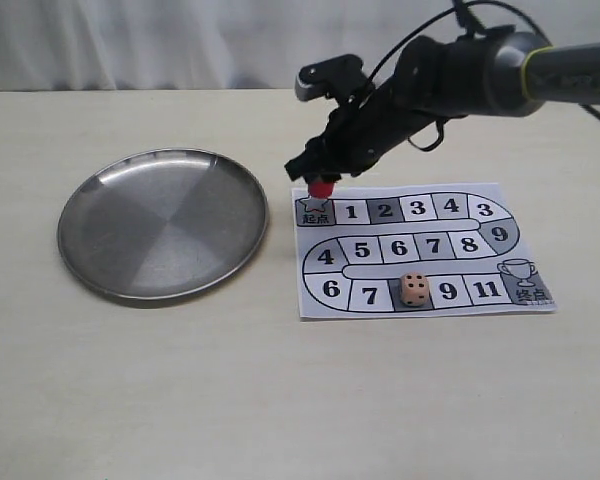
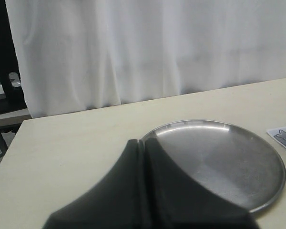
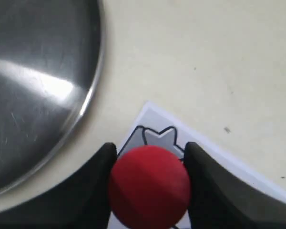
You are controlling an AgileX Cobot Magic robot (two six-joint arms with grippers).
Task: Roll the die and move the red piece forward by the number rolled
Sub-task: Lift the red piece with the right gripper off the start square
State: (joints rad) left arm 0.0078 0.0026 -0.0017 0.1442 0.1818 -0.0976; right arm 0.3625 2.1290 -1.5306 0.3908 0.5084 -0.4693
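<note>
Red piece point(image 1: 322, 187) upright, long axis vertical. Right gripper point(image 1: 323, 180) clamped on its sides over the star square at the far left corner of the paper board point(image 1: 450, 268). Base contact with the paper: cannot tell. Die point(image 1: 413, 290), pale wooden cube with rounded corners, sits on the near row between 7 and 9. Round steel plate point(image 1: 80, 190), shiny and shallow, lies just left of the board. Left gripper point(image 2: 141, 145): fingers pressed together, gripping nothing
</note>
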